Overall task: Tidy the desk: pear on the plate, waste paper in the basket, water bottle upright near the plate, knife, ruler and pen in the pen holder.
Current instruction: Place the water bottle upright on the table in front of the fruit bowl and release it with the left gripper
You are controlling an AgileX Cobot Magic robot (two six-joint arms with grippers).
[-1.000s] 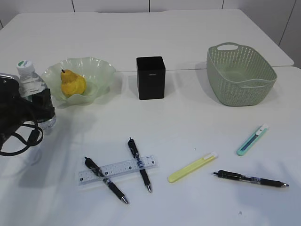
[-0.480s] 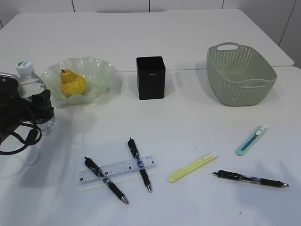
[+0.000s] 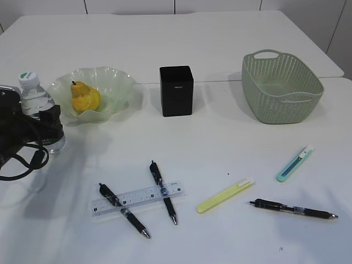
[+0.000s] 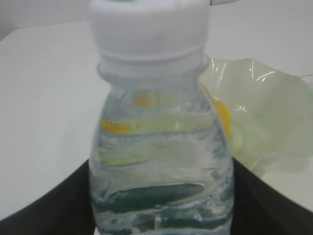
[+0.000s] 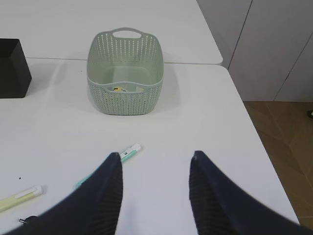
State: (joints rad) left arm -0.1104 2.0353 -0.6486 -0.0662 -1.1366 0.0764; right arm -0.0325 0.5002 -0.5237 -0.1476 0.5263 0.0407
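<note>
Pens I see: three, two (image 3: pixel 124 210) (image 3: pixel 163 192) crossing the ruler, one (image 3: pixel 294 209) apart
Knives: two (image 3: pixel 225 195) (image 3: pixel 295 163)
Ruler (image 3: pixel 137 199): one
Pear (image 3: pixel 84 98): one
Plate (image 3: pixel 118 82): one
Bottle (image 3: pixel 39 108): one
Holder (image 3: pixel 176 91): one
Basket (image 3: pixel 281 87): one
Paper (image 5: pixel 117 89): one

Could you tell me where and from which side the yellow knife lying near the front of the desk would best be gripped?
Probably at mid-length of the yellow knife, coming straight down from above with the jaws across its narrow width. It lies flat on the desk, slanting up to the right, with open space on both long sides, the black pen lying apart on its right.
</note>
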